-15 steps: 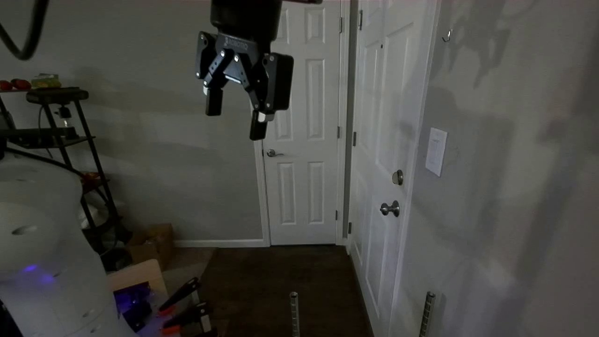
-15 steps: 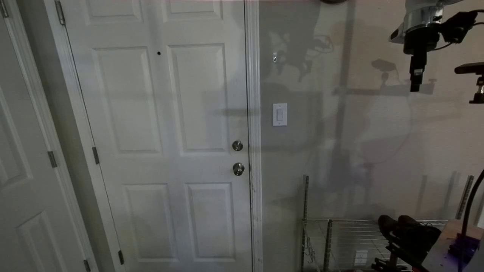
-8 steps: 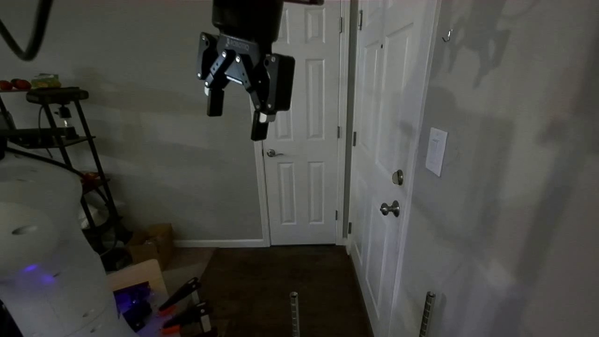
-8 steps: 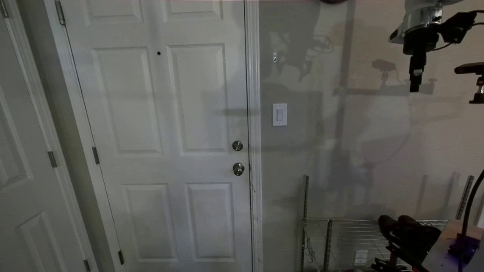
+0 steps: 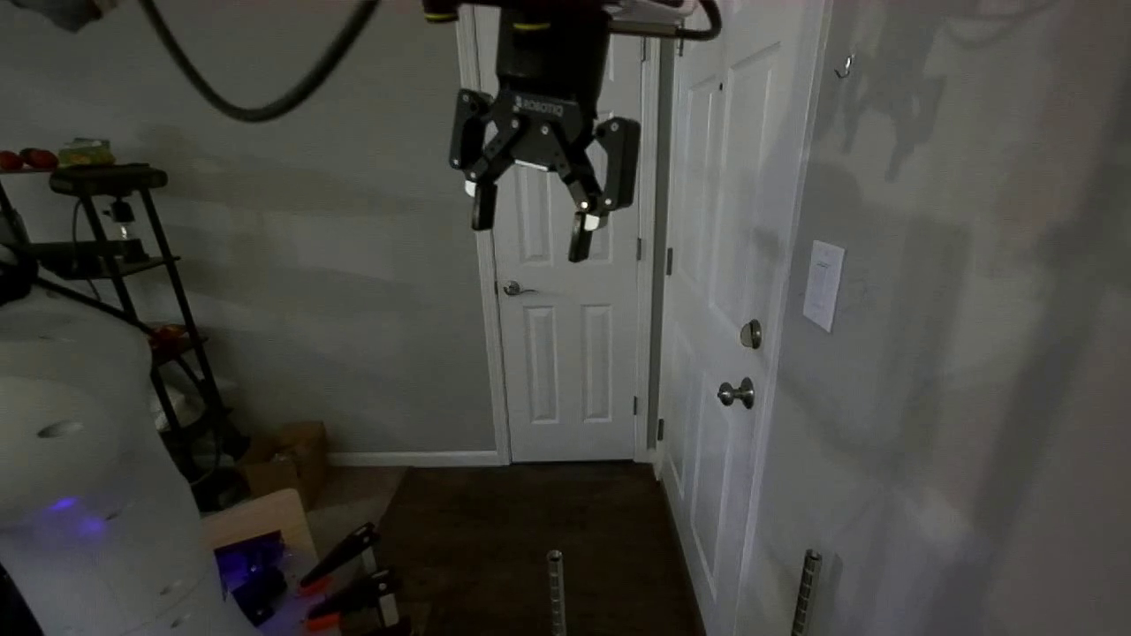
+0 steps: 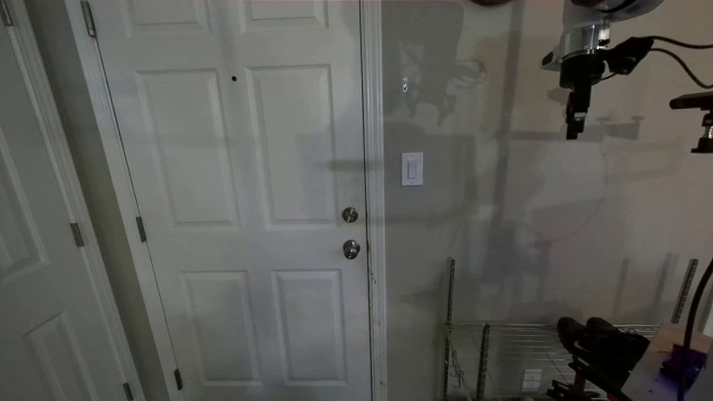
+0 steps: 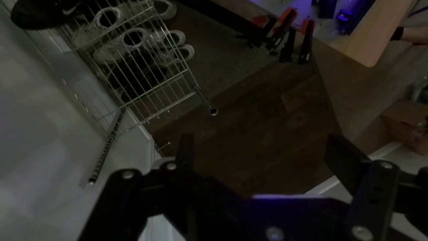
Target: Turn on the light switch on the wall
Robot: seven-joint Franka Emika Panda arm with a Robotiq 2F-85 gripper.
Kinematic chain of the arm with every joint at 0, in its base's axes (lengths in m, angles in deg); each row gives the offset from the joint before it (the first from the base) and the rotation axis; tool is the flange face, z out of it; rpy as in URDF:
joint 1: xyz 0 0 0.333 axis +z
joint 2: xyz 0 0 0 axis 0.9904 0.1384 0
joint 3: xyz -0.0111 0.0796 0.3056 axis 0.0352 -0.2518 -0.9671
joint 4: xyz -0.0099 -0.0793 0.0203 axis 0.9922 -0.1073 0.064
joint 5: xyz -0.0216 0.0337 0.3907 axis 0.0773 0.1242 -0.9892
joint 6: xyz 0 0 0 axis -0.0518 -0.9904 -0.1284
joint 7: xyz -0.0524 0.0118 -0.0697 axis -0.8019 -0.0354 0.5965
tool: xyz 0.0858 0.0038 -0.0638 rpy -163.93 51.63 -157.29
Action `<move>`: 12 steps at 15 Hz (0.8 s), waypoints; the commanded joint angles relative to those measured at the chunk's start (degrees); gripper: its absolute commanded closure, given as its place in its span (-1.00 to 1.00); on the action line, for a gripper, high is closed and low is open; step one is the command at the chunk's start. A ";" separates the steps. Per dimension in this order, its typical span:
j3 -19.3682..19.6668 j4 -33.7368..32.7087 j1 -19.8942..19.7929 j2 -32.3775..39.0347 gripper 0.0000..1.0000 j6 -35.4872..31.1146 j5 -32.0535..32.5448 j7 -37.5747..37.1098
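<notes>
We see the pincer [image 5: 530,234] pointing down in mid-air, spread wide; in the wrist view, brown floor [image 7: 260,127] shows through its gap. The light switch [image 5: 823,287], a small upright white plate, is mounted on the pale grey wall [image 5: 1016,371]. In an exterior view, where the rocker [image 6: 412,169] shows at the middle of the plate, we find the switch near nine o'clock from the pincer, slightly lower and well apart from it. We cannot tell which way the rocker is tipped. Taken from the switch in both exterior views, the round door knob [image 6: 351,249] sits at seven o'clock on the white panelled door [image 6: 253,248], and a small metal hook [image 5: 846,67] is fixed at twelve. A round lock [image 6: 350,215] is set at twelve o'clock from the knob. The arm's white body [image 5: 79,442] stands between eight and nine o'clock in an exterior view. Toward ten o'clock in the wrist view, we have a wire rack [image 7: 169,107] with pale shoes [image 7: 103,55] showing through its wires; toward one o'clock, black clamps [image 7: 306,43] with orange parts lie at the edge of a surface [image 7: 369,47] of pale wood.
</notes>
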State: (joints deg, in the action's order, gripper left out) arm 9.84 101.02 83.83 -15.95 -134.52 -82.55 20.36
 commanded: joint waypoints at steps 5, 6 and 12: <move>-4.81 -5.29 1.98 11.40 -0.90 -7.70 -6.59 17.68; -5.68 -5.91 1.82 12.88 -0.91 -8.11 -7.40 19.10; -10.25 -11.29 0.02 22.20 -0.13 -8.60 -8.87 24.25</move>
State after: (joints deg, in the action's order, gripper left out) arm 1.62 93.01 86.00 1.86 -142.57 -89.89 41.22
